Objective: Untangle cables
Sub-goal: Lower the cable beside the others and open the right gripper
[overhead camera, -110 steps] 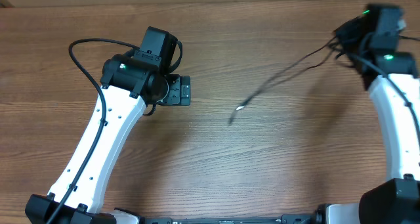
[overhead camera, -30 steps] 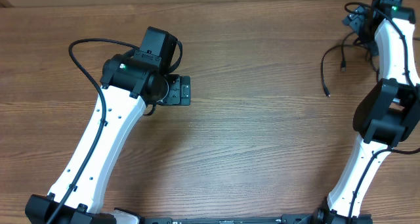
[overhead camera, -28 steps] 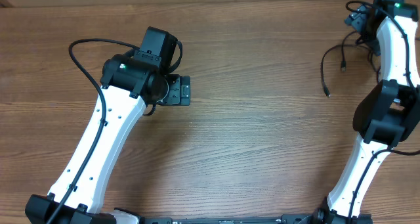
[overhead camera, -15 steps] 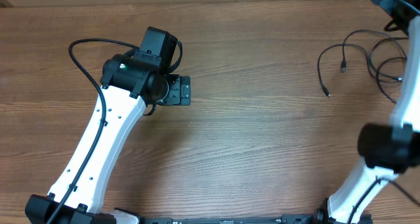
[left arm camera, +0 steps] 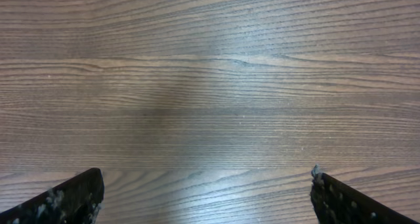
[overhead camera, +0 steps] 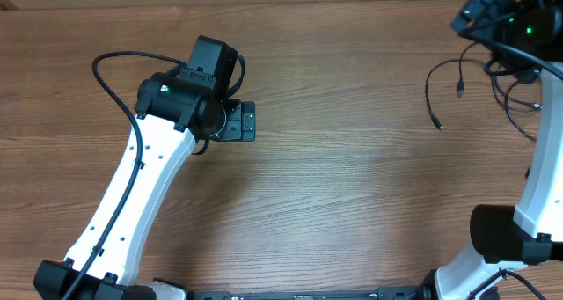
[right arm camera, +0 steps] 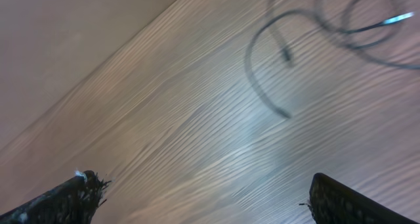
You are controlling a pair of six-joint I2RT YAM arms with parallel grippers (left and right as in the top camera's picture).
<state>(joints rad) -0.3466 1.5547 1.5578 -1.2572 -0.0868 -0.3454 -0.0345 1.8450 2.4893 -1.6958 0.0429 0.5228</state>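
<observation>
Lying ahead of the right arm's wide, empty jaws and off toward their right side, the cables sprawl in loose loops on the table. The nearest strand runs mostly away from the jaws. The left arm, its jaws equally wide and empty, sits well apart from them.

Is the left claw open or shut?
Open: the left gripper has its fingertips far apart, only wooden table between them.
</observation>
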